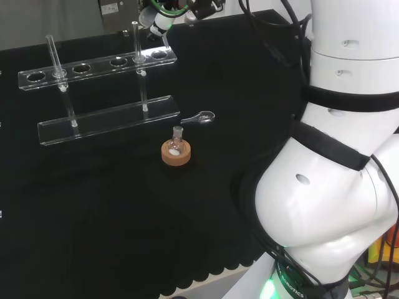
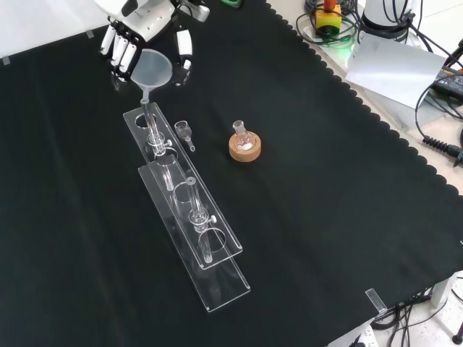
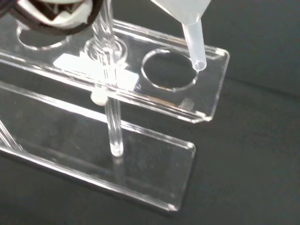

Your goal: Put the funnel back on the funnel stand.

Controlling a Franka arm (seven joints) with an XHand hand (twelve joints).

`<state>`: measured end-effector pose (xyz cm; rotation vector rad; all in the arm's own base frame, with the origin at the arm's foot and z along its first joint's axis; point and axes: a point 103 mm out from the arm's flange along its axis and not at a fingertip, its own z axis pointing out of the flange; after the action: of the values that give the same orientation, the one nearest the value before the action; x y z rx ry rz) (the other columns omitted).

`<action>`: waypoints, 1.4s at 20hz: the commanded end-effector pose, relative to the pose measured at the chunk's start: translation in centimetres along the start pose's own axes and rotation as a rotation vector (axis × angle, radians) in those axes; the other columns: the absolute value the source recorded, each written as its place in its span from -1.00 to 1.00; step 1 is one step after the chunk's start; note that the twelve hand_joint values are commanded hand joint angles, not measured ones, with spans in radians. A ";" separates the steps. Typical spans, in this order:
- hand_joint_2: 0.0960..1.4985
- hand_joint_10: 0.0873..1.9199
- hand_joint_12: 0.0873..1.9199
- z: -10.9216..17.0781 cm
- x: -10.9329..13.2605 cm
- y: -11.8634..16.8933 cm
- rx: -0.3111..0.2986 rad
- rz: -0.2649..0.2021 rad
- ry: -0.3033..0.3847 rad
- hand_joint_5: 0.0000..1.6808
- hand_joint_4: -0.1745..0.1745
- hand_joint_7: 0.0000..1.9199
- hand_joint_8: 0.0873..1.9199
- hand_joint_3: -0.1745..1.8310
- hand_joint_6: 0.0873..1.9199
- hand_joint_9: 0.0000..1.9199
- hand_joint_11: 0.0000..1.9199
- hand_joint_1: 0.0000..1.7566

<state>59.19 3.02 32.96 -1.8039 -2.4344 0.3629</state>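
The hand [image 2: 145, 32] has its fingers curled round the funnel [image 2: 153, 71], whose spout hangs just above the stand's [image 2: 189, 217] end hole below it

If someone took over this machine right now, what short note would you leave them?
Hand: fingers curled round the funnel, holding it above the end of the funnel stand.
Funnel: stem tip at the rim of the end hole in the stand's top plate, not yet through it.
Done: funnel picked up and brought over the stand.
Left: centre the stem, lower the funnel into the hole, release.
Nearby: small flask on a cork ring.
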 end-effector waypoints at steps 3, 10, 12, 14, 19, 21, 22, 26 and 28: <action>-0.12 -0.59 0.38 -0.2 0.6 0.5 -0.069 -0.008 0.063 -0.31 -0.23 -0.49 -0.38 -0.24 -0.56 -0.09 -0.46 -0.08; -0.12 -0.59 0.38 0.6 0.2 1.0 -0.037 0.010 0.088 -0.33 -0.25 -0.49 -0.38 -0.24 -0.56 -0.09 -0.46 -0.07; -0.12 -0.59 0.38 0.8 -0.1 1.1 -0.037 0.013 0.103 -0.34 -0.26 -0.49 -0.38 -0.24 -0.57 -0.08 -0.46 -0.07; -0.12 -0.59 0.38 1.0 -0.4 1.2 -0.037 0.017 0.117 -0.35 -0.27 -0.50 -0.38 -0.24 -0.57 -0.08 -0.47 -0.07; -0.12 -0.59 0.38 1.4 -0.6 1.7 -0.031 0.015 0.136 -0.36 -0.28 -0.49 -0.37 -0.24 -0.57 -0.08 -0.47 -0.07; -0.12 -0.59 0.38 1.6 -0.7 1.9 -0.027 0.015 0.135 -0.36 -0.29 -0.49 -0.37 -0.24 -0.57 -0.08 -0.47 -0.07; -0.12 -0.59 0.38 1.7 -0.7 2.0 -0.022 0.015 0.132 -0.36 -0.29 -0.49 -0.37 -0.24 -0.57 -0.08 -0.47 -0.07; -0.12 -0.60 0.38 2.2 -0.9 2.4 0.000 0.007 0.122 -0.36 -0.29 -0.49 -0.37 -0.24 -0.56 -0.08 -0.47 -0.08; -0.12 -0.60 0.39 2.3 -1.0 2.6 0.013 0.003 0.125 -0.36 -0.29 -0.49 -0.37 -0.24 -0.56 -0.08 -0.47 -0.08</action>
<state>61.20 2.66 30.63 -1.7884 -2.3462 0.2259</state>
